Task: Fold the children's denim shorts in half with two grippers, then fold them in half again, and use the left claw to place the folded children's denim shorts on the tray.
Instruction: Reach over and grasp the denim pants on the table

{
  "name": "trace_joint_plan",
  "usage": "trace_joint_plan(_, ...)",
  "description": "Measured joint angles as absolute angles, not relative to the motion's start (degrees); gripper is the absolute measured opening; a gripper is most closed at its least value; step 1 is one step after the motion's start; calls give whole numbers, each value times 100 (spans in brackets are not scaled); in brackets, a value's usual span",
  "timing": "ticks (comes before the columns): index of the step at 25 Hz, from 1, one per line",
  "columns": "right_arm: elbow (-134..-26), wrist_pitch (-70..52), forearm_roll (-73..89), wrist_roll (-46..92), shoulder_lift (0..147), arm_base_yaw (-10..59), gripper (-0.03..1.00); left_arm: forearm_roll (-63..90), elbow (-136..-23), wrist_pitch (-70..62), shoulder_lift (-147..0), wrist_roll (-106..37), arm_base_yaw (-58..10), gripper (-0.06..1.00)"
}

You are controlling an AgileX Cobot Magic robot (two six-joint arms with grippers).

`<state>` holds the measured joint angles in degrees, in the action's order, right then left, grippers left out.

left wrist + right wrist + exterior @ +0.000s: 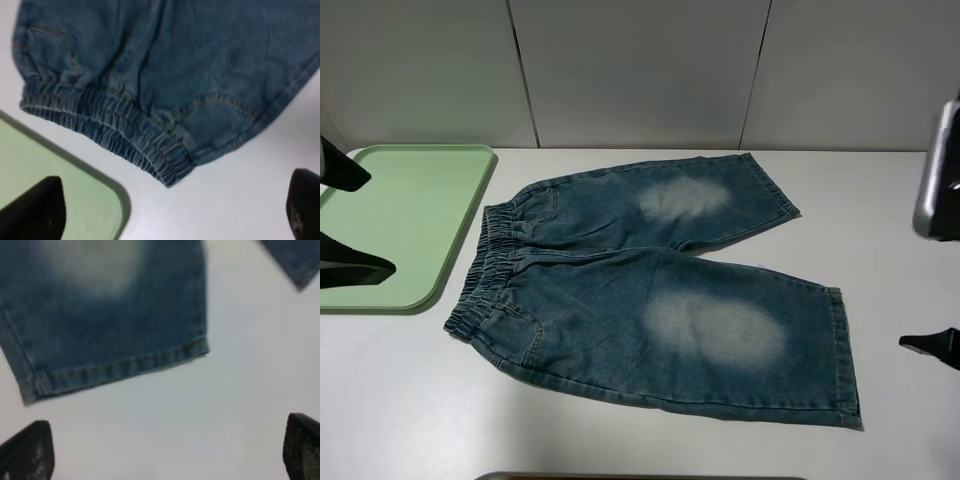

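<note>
The children's denim shorts (650, 290) lie spread flat on the white table, with the elastic waistband toward the tray and both legs pointing right. A pale faded patch marks each leg. The pale green tray (405, 225) sits just left of the waistband. My left gripper (348, 215) hovers open over the tray's left part, apart from the shorts. In the left wrist view the gripper (170, 215) is empty, with the waistband (110, 125) ahead of it. My right gripper (932, 265) stands open at the table's right edge. Its wrist view shows the empty gripper (165, 455) short of a leg hem (110, 315).
A white panelled wall (640, 70) runs along the back of the table. Bare white tabletop (410, 400) lies in front of the shorts and to their right. A dark rim (620, 477) shows at the front edge.
</note>
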<state>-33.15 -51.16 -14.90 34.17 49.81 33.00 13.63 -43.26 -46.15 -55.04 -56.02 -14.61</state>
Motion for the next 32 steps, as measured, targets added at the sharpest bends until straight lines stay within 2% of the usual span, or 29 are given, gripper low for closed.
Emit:
trace_joint_plan(4, -2900, -4506, -1828, 3433, 5403, 3635, 69, 1363, -4315, -4596, -5852, -6022, -1461, 87)
trace_joint_plan(6, -2517, -3825, -1943, 3433, 5573, 3742, 69, 1363, -4213, -4574, -6012, -6270, -1461, 87)
trace_joint_plan(11, -1911, -2784, -2240, 3437, 5638, 3756, 69, 1359, -3700, -4264, -6277, -7007, -1461, 87)
trace_joint_plan(20, -1392, -2230, -2706, 3437, 5638, 3756, 69, 1354, -2687, -3154, -6285, -8160, -1461, 87)
trace_joint_plan(27, -1326, -2036, -2760, 3269, 5698, 3590, 69, 1386, -2618, -2915, -6285, -8363, -1461, 87)
trace_joint_plan(32, -1326, -1747, -2760, 2987, 6324, 3574, 69, 1549, -2618, -2915, -6285, -8358, -1461, 87)
